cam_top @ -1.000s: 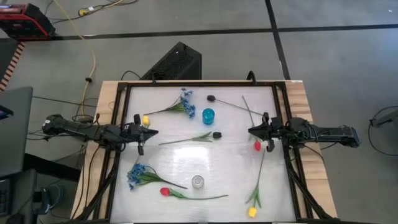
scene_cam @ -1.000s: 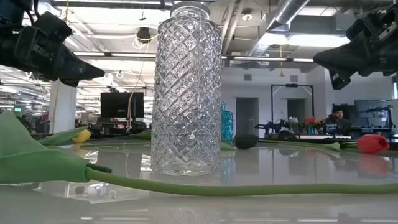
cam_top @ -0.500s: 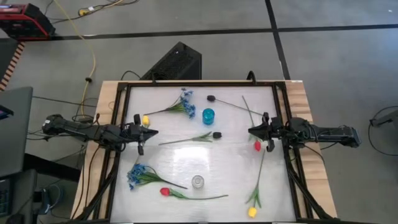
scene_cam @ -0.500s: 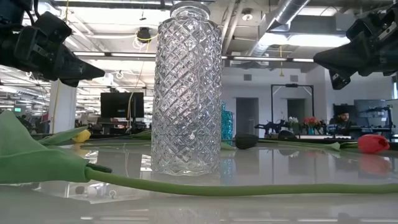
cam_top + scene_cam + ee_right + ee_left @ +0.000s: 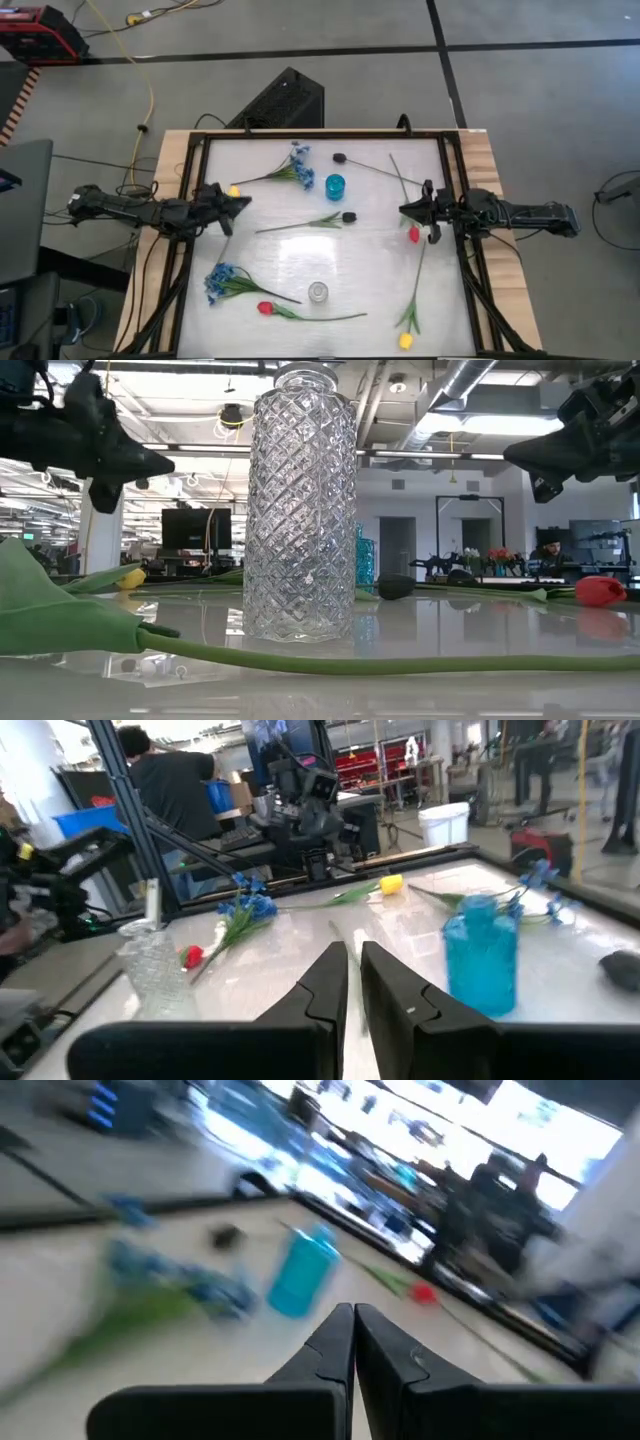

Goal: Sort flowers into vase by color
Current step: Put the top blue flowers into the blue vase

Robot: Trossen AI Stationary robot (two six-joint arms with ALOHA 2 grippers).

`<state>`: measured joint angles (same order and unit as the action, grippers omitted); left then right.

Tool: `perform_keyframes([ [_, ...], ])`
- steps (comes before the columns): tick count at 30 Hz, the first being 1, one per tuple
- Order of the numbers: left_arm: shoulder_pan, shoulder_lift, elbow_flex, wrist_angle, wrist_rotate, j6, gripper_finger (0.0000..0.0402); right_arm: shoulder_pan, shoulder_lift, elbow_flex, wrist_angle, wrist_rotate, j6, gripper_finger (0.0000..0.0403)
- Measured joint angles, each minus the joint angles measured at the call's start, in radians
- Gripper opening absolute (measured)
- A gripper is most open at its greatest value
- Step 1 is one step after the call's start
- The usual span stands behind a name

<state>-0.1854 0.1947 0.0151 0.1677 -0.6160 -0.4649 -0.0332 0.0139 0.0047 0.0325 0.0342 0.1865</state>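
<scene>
Several green-stemmed flowers lie flat on the white table top. A blue spray lies beside the small blue vase, and another blue spray lies near the left front. Two dark buds lie mid-table. Red tulips and yellow tulips lie apart. A clear cut-glass vase stands near the front. My left gripper hovers shut beside the left yellow tulip. My right gripper hovers slightly open above the right red tulip.
A dark metal frame runs round the table top, with wooden margins outside it. Open table shows in the middle between both vases. In the right wrist view a person stands beyond the far table edge. Cables lie on the floor.
My left gripper has turned about its own axis and shifted slightly toward the table's far side, staying shut. The right arm and all the flowers have kept still.
</scene>
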Motion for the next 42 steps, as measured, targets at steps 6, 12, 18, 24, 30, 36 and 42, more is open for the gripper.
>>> perform_keyframes([
  [6,0.023,0.001,0.000,0.024,-0.148,-0.150,0.0000,-0.003,0.000,0.000,0.135,0.029,0.000,0.0063],
  [12,0.073,0.030,0.000,0.115,-0.164,-0.146,0.0000,-0.039,0.007,0.019,0.142,0.240,0.018,0.0063],
  [18,0.134,0.191,0.000,0.257,-0.077,-0.170,0.0000,-0.161,0.103,0.021,0.143,0.228,-0.016,0.0063],
  [24,0.275,0.474,0.068,0.471,0.125,-0.101,0.0000,-0.282,0.194,0.024,0.245,0.088,-0.105,0.0063],
  [30,0.464,0.752,0.318,0.189,0.358,-0.007,0.0000,-0.353,0.279,0.071,0.230,-0.084,-0.167,0.0070],
  [36,0.619,0.940,0.690,-0.579,0.282,0.063,0.0000,-0.354,0.360,0.114,0.231,-0.109,-0.289,0.0126],
  [42,0.649,1.113,0.901,-0.831,0.204,0.321,0.0000,-0.373,0.418,0.122,0.239,-0.092,-0.326,0.0192],
])
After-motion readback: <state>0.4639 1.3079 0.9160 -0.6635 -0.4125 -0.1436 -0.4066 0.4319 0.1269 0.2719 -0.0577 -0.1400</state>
